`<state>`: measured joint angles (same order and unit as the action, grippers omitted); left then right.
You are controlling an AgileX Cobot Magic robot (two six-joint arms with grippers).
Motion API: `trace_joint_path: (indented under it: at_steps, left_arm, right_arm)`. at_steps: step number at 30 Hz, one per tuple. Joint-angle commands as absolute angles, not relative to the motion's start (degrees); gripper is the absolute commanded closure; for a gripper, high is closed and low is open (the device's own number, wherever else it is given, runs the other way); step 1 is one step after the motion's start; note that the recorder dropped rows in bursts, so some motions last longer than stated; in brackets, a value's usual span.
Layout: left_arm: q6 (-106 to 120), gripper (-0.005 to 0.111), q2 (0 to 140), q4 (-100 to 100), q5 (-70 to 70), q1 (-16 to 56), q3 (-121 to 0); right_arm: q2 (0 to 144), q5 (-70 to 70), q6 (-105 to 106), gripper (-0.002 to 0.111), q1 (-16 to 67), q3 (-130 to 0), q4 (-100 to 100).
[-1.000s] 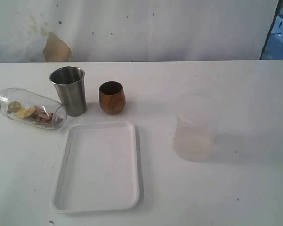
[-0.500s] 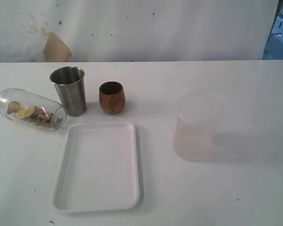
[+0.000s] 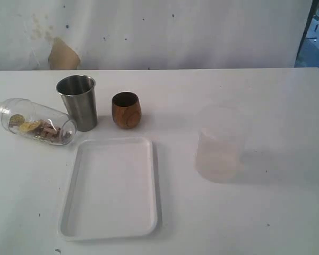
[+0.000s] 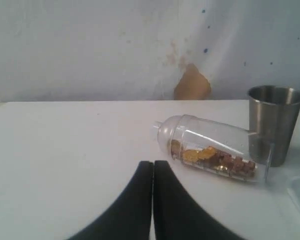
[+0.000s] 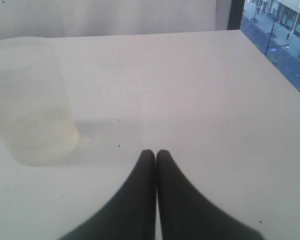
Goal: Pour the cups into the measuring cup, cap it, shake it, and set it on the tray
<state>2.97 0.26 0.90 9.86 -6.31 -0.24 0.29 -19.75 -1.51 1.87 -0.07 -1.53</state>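
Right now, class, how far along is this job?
Pouring and capping look done: the measuring cup lies capped on its side by the tumbler, pieces inside. Nothing in hand: left hand and right hand are shut, empty. Left: setting it on the tray.

Bare workroom, white table (image 3: 276, 101), stained wall (image 3: 148, 32)

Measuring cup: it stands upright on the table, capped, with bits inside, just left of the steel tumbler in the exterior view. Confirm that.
Wrong in one point: the measuring cup lies on its side, not upright, as the exterior view shows. It is capped, with bits inside, on the table left of the steel tumbler.
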Motion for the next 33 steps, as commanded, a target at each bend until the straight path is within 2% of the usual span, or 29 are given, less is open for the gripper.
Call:
trace_joint_path:
  at_steps: [1,6,11,13,16,23,25,27,31,33]
  left_arm:
    - [-1.1,0.106,0.0,8.8,1.4,-6.2,0.0]
    - [-16.0,0.106,0.0,16.3,-14.8,-6.2,0.0]
    - [-29.7,0.106,0.0,16.3,-17.4,-6.2,0.0]
    - [-31.2,0.106,0.0,16.0,-15.1,-6.2,-1.3]
    - [-29.7,0.106,5.2,12.1,-7.8,-6.2,-9.6]
    - [-19.8,0.104,26.4,2.6,7.5,-6.2,-30.5]
    - [-15.7,0.093,32.6,2.5,11.5,-6.2,-35.2]
    - [-13.1,0.075,38.1,2.5,14.2,-6.2,-38.5]
    - [-12.9,0.024,47.9,2.7,20.1,-6.2,-42.5]
    - [-12.9,0.003,52.4,3.3,24.0,-6.2,-44.2]
  right_arm:
    - [0.0,-19.6,-1.9,0.108,1.6,0.0,-1.9]
    - [0.0,-19.6,-1.9,0.108,1.6,0.0,-1.9]
    - [0.0,-19.6,-1.9,0.108,1.6,0.0,-1.9]
    - [0.0,-19.6,-1.9,0.108,1.6,0.0,-1.9]
    - [0.0,-19.6,-1.9,0.108,1.6,0.0,-1.9]
    - [0.0,-19.6,-1.9,0.108,1.6,0.0,-1.9]
    - [0.0,-19.6,-1.9,0.108,1.6,0.0,-1.9]
    - [0.0,-19.6,-1.9,0.108,1.6,0.0,-1.9]
    - [0.0,-19.6,-1.9,0.108,1.6,0.0,-1.9]
    - [0.0,-19.6,-2.3,0.108,1.6,0.0,-1.9]
